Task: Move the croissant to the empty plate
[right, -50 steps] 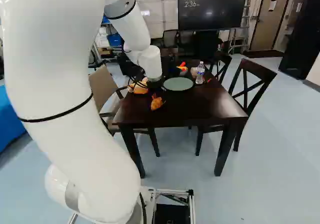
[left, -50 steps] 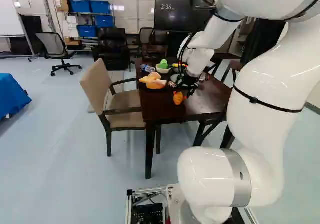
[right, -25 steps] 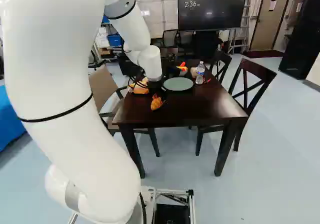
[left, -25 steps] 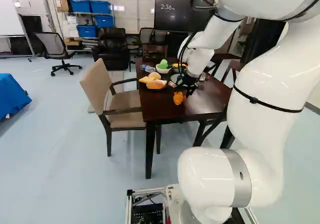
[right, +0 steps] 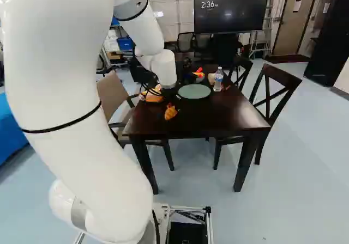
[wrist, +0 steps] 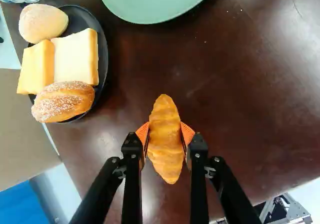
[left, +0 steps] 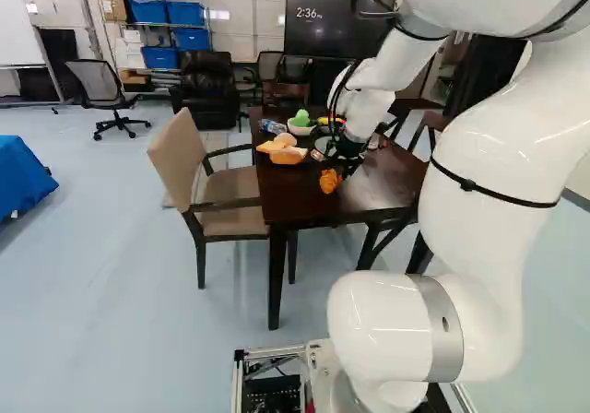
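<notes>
One croissant (wrist: 166,139), clamped in the hand (left: 340,174), long axis straight ahead, tip toward the green plate (wrist: 155,1)

A black plate (wrist: 103,59) is sitting on the surface (wrist: 240,104), carrying a round roll (wrist: 43,24), two bread slices (wrist: 76,57) lying side by side and a sesame-topped bun (wrist: 62,102). A clear bottle (right: 218,79) is standing upright near the surface's far edge, and a pale bowl (left: 300,130) is holding something green (left: 301,118). A tan armchair (left: 230,188) is standing at one side, a cross-backed chair (right: 281,75) at the opposite side. Beyond, a dark screen (left: 323,30) is showing the time, blue bins (left: 161,57) are filling shelves, and a swivel chair (left: 98,83) is standing near a whiteboard (left: 17,30).
</notes>
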